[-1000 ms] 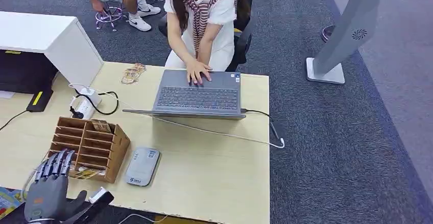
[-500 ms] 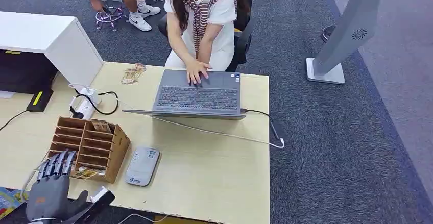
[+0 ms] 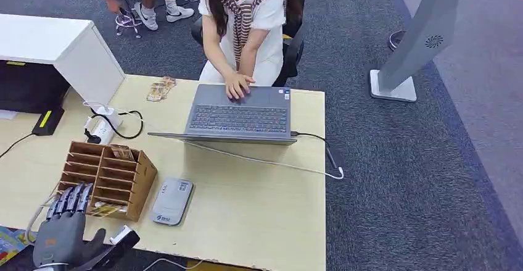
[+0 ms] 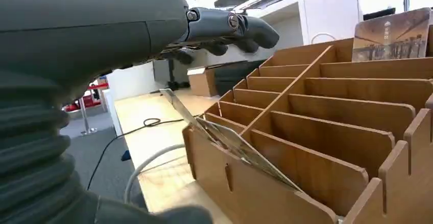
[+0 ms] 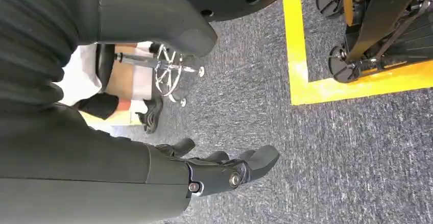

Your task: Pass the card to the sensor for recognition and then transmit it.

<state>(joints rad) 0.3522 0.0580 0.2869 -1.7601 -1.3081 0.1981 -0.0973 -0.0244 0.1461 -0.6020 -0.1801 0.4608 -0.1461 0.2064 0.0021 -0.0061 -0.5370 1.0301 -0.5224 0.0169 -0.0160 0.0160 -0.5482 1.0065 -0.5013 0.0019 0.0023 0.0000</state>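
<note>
Left hand (image 3: 61,234) at the near edge of the tabletop (image 3: 247,209)

Its fingers, spread and holding nothing, reach up to the wooden card rack (image 3: 111,173), where a card (image 3: 105,209) lies in the nearest slot (a grey sensor (image 3: 172,201) sits just beside); a person (image 3: 247,24) rests a hand on the laptop's touchpad.

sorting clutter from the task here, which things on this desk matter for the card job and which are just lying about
Job: card in the wooden organizer; grey card reader; left hand.

Lying about: laptop; white power adapter; stickers; white cable.
</note>
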